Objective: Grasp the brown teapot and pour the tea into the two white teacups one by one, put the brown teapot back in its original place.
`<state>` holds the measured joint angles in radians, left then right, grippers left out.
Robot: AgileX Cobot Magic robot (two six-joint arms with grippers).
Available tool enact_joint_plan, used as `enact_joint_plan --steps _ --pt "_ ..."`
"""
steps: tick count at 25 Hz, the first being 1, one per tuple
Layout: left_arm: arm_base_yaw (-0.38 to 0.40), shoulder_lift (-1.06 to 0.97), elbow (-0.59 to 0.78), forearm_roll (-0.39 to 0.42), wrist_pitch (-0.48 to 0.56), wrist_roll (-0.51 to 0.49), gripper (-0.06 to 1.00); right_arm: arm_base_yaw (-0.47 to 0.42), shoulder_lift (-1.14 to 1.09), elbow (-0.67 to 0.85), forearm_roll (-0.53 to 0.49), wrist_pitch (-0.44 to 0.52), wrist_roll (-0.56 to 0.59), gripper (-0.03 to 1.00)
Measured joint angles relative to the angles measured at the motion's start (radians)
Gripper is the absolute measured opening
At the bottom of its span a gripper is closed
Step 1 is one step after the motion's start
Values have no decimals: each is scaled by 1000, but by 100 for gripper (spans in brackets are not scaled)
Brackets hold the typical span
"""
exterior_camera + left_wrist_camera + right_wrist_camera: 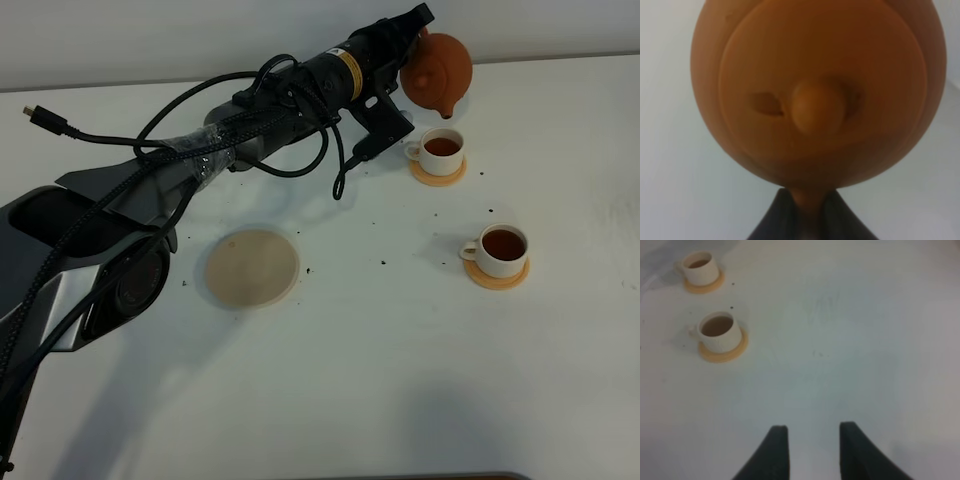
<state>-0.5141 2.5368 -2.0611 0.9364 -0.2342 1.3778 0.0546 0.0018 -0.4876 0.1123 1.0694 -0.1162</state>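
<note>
From the high camera I see the left arm stretched across the table [400, 380], its left gripper [415, 35] clamped on the brown teapot [438, 70]. The pot hangs in the air, tilted, spout down just above the far white teacup [441, 148]. That cup and the near white teacup [502, 247] both hold dark tea [504, 244] and sit on orange-tan saucers [497, 278]. The pale beige coaster [252, 267] lies bare, well apart from the pot.

On the left wrist camera the teapot [817, 90] fills the frame, lid knob [816, 107] facing the lens. The dark fingers [774, 222] pinch its handle.

On the right wrist camera the right gripper [810, 447] stands with its fingers parted, holding nothing, over bare table [855, 340]. Both cups [719, 331] show, one beyond the other.
</note>
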Motion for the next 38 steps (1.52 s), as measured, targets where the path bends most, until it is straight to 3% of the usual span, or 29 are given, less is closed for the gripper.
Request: enact_joint_plan --steps 10,16,22,26,32,38 --pt "0 -6 0 -9 62 -206 11 0 0 0 0 0 -1 24" --pt "1 -76 0 -10 234 -434 11 0 0 0 0 0 0 24" --pt "-4 -143 0 -39 493 -618 11 0 0 0 0 0 0 24" --pt "-12 -158 0 -190 652 -634 11 0 0 0 0 0 0 24" --pt "-20 -171 0 -532 856 -557 11 0 0 0 0 0 -1 24" --pt "-20 -177 0 -743 1054 -508 11 0 0 0 0 0 -1 24"
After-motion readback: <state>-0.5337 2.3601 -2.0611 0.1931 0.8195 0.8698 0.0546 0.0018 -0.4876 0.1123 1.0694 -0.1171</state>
